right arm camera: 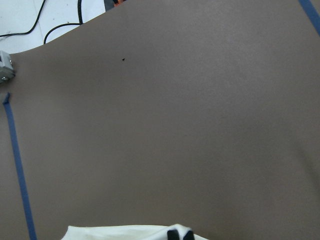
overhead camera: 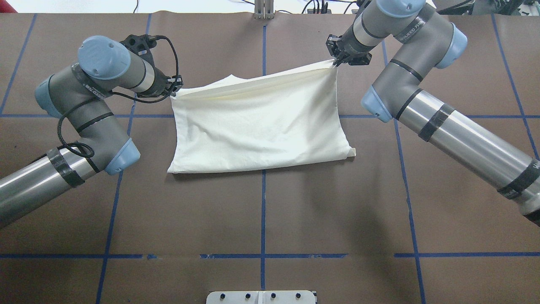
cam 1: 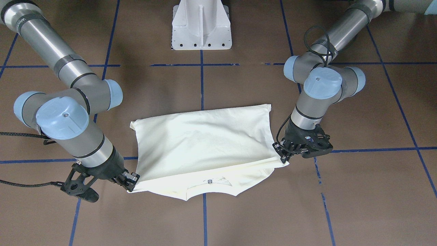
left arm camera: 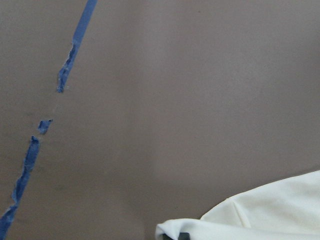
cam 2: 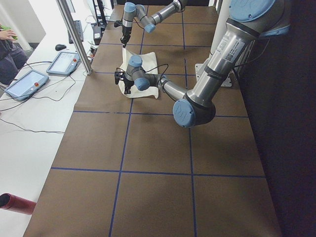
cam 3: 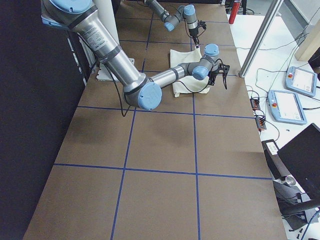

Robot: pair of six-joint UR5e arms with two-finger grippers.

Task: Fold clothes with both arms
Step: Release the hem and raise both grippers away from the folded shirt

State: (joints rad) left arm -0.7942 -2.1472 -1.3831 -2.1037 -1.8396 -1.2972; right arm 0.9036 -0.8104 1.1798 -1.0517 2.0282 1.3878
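Looking from across the table first: noted left gripper (cam 1: 284, 154) and right gripper (cam 1: 131, 180), each clamped on one corner of the same long edge of the cream T-shirt (cam 1: 205, 136). Saw that edge stretched between them, lifted just off the brown table (cam 1: 239, 222), over a lower layer with the neck label (cam 1: 209, 181) peeking out beyond. From overhead: grip confirmed, one pinch per corner, held edge on the far side and running side to side, rest of the cloth sloping back toward the robot to a folded edge flat on the table. Put the garment's bulk on the robot's side of both sets of jaws, long axis across the table, held edge a little skewed, right corner farther out from the robot than left. From the two end views: T-shirt small, lying between the arms; jaws too small to judge there. From the left wrist: only a cream fold at bottom right, bare table ahead. From the right wrist: dark fingertips (right arm camera: 173, 234) nipped into cream cloth at the bottom edge, bare table ahead. Judged mid-fold; reckon the next move to hinge on squaring that edge and laying it evenly over the lower layer.
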